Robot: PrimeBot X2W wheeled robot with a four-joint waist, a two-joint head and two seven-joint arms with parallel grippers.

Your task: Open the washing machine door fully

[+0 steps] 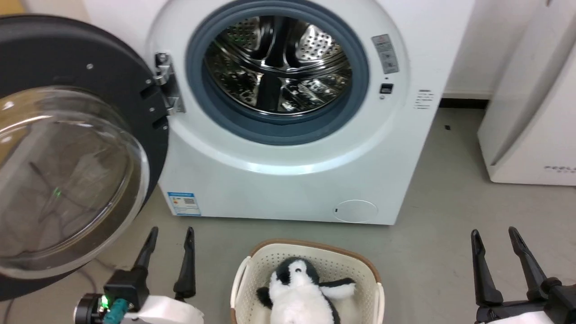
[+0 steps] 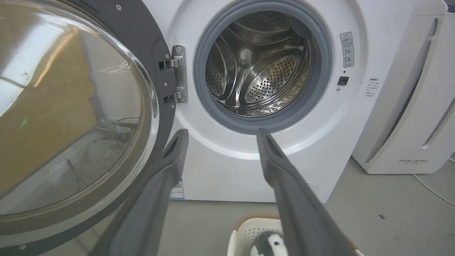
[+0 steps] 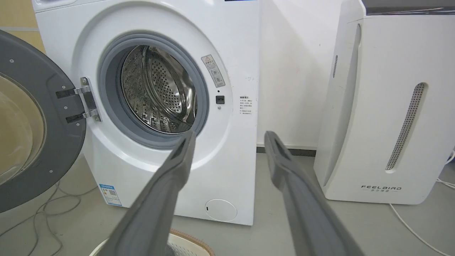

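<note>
The washing machine door (image 1: 67, 148) (image 2: 71, 117) (image 3: 28, 124), a black disc with a bulging clear glass bowl, hangs swung out to the left on its metal hinge (image 1: 167, 83). The white washing machine (image 1: 288, 180) (image 2: 249, 167) (image 3: 227, 71) shows its grey rubber ring and steel drum (image 1: 279, 65) uncovered. My left gripper (image 1: 172, 231) (image 2: 220, 133) is open, low on the left, just below and right of the door's lower rim, touching nothing. My right gripper (image 1: 495, 233) (image 3: 229, 135) is open at the lower right over bare floor, holding nothing.
A cream laundry basket (image 1: 252, 270) with a black and white plush penguin (image 1: 301, 292) sits on the floor between my grippers. A white FEELBIRD appliance (image 1: 531, 126) (image 3: 384, 106) stands to the right of the machine. Cables (image 3: 46, 213) lie on the floor under the door.
</note>
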